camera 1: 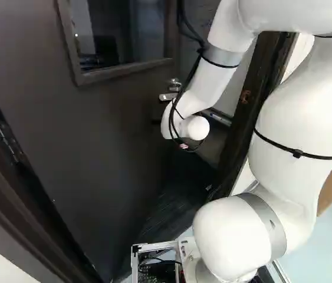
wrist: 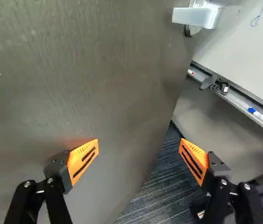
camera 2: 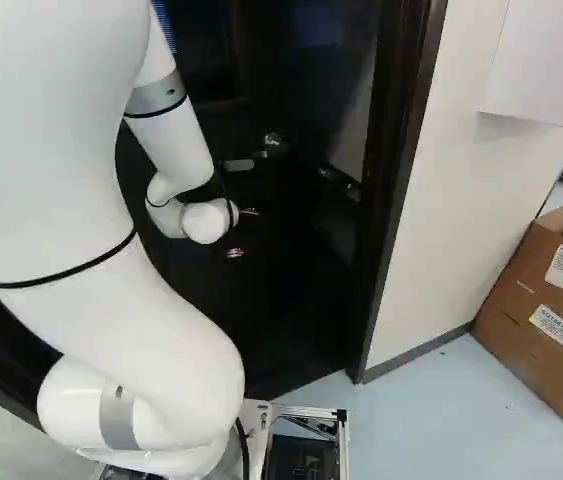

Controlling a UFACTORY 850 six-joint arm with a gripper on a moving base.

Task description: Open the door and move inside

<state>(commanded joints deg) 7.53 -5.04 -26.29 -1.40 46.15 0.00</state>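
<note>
Dark brown, likely stiff and fairly heavy, but apt to swing on its hinge (camera 1: 3, 138): the door (camera 1: 101, 135). Ajar ahead, at the left and middle of the left base view, with its free edge well apart from the frame (camera 2: 396, 200). Spread wide at the claw (wrist: 138, 156), pinching nothing; handle (wrist: 194, 17) ungripped, ahead of it. Likely no need to turn that again. Better to push on the flat face near the free edge, for leverage. Perhaps slippery there; press square, slowly, to avoid skidding off towards the carpet (wrist: 154, 200).
</note>
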